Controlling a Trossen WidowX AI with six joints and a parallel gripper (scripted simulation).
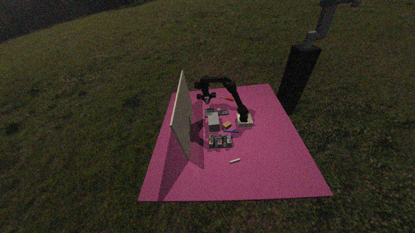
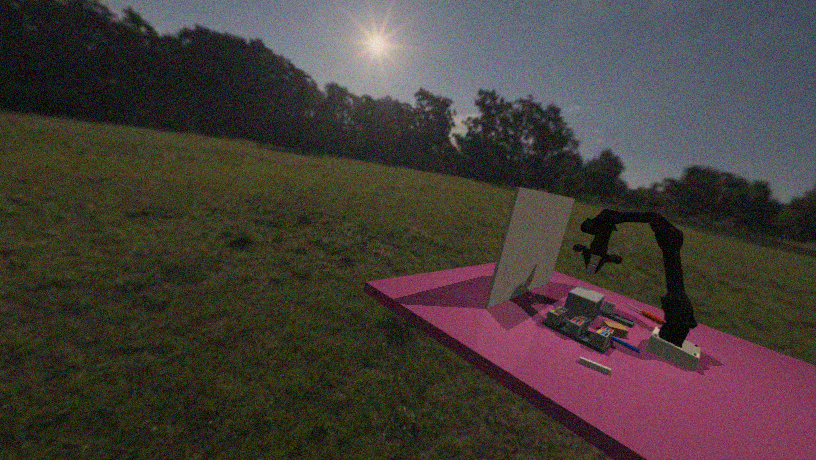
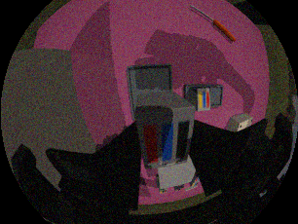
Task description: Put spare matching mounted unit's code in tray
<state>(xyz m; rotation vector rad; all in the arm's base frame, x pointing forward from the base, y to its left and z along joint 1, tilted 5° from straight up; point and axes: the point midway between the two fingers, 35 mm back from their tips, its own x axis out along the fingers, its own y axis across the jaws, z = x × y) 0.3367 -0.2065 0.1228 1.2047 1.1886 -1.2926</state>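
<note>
Grey block point(image 1: 206, 99) point(image 2: 592, 267) point(image 3: 167, 141), striped red, blue and black: holds it in tool point(image 1: 207, 101) point(image 2: 593, 268) point(image 3: 160, 121), above table point(image 1: 265, 160) point(image 2: 714, 400) point(image 3: 136, 17), toward far edge in top view.

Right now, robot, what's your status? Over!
End effector shut on striped block, up high. Flat tray: block not in it. Gray box beside tray, maybe in the way.

Pink rectangular tabletop point(image 1: 257, 173) point(image 2: 714, 400) point(image 3: 195, 24), below the jaws
Orange-handled screwdriver point(image 1: 227, 98) point(image 2: 652, 316) point(image 3: 224, 30) and shallow grey rectangular tray point(image 1: 209, 111) point(image 3: 150, 77) lie beneath their level.
</note>
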